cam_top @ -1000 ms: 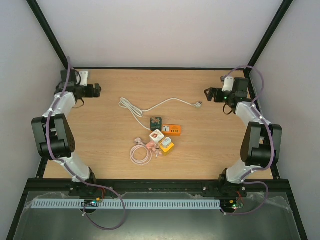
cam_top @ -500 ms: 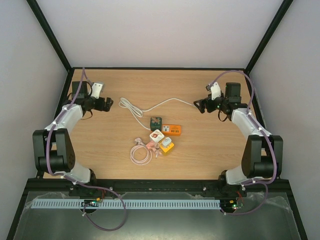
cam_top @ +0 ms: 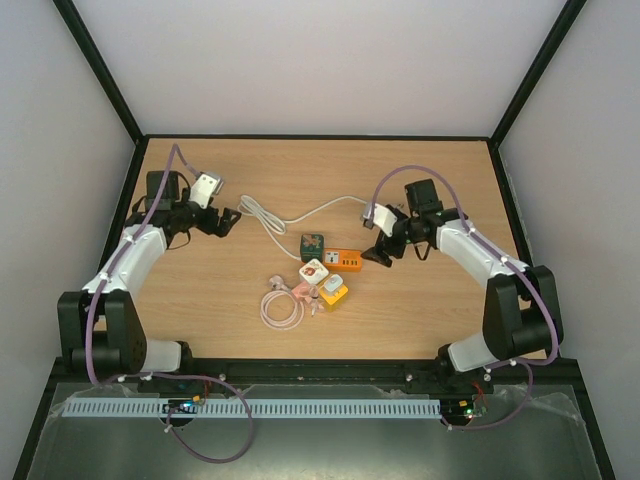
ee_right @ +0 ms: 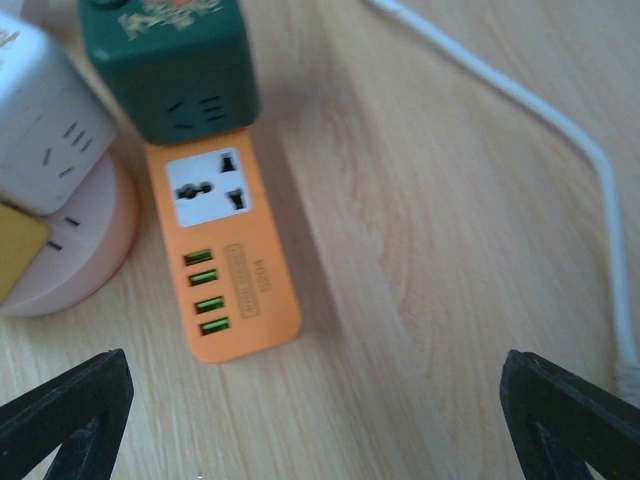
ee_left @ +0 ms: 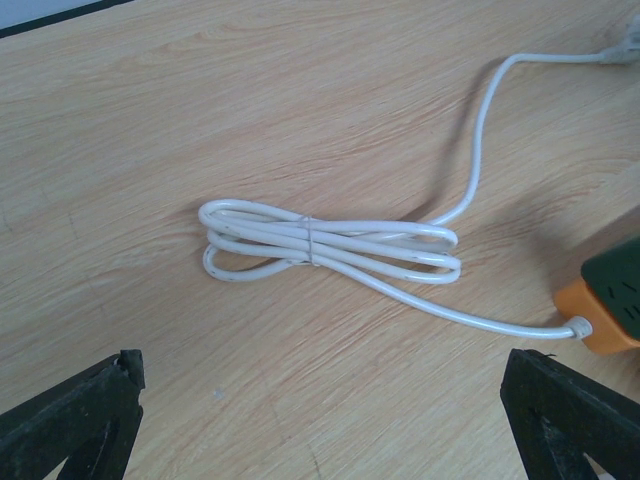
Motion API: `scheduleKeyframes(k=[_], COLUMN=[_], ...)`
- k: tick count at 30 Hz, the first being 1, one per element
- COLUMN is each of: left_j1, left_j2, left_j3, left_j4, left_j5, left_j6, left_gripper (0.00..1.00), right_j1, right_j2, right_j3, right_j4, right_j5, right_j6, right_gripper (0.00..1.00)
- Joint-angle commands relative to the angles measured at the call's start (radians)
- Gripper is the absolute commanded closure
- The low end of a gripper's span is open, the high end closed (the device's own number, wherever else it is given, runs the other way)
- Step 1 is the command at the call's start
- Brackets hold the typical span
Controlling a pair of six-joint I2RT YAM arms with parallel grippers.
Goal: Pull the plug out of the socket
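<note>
**Right gripper spread wide beside the socket strip, nothing gripped**

The right gripper (cam_top: 376, 254) hangs with its fingers far apart and bare, touching nothing, just at 3 o'clock of the orange socket strip (ee_right: 225, 265). The left gripper (cam_top: 228, 221) is equally wide open and empty, hovering over the coiled white cable (ee_left: 330, 245) at about 10 o'clock from the strip, well apart from it.

The green cube plug (ee_right: 170, 65) sits at the strip's 12 o'clock end in the right wrist view, apparently seated in a socket there. A white cube (ee_right: 45, 130) and a pink round block (ee_right: 90, 250) crowd its 9 o'clock side.

I judge the right arm is lined up to take the plug, its open side being clear. The left arm looks placed to brace the strip or its cable, since the strip lies loose on the table (cam_top: 450, 320).
</note>
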Motion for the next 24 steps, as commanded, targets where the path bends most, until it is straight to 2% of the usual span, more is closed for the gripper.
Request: scheduleKeyframes(k=[1, 10, 20, 24], left_j1=[-0.007, -0.014, -0.020, -0.022], left_j2=[-0.047, -0.062, -0.062, -0.061], left_j3=[-0.031, -0.041, -0.033, -0.030], left_j4=[-0.006, -0.017, -0.030, -0.034], left_j5=[0.045, 0.071, 0.077, 0.084], left_j6=[0.020, 0.024, 0.025, 0.029], left_gripper=[0.00, 0.00, 0.00, 0.00], right_j1=[0.056, 0.127, 0.171, 0.187], right_j2=[0.032, 0.114, 0.197, 0.236], right_j3=[-0.019, -0.008, 0.003, 0.012], right_j4=[-0.053, -0.030, 0.021, 0.049], right_j5=[0.066, 0.133, 0.159, 0.174], right_j6=[-0.118, -0.164, -0.183, -0.182], right_gripper=[0.02, 0.00, 0.07, 0.13])
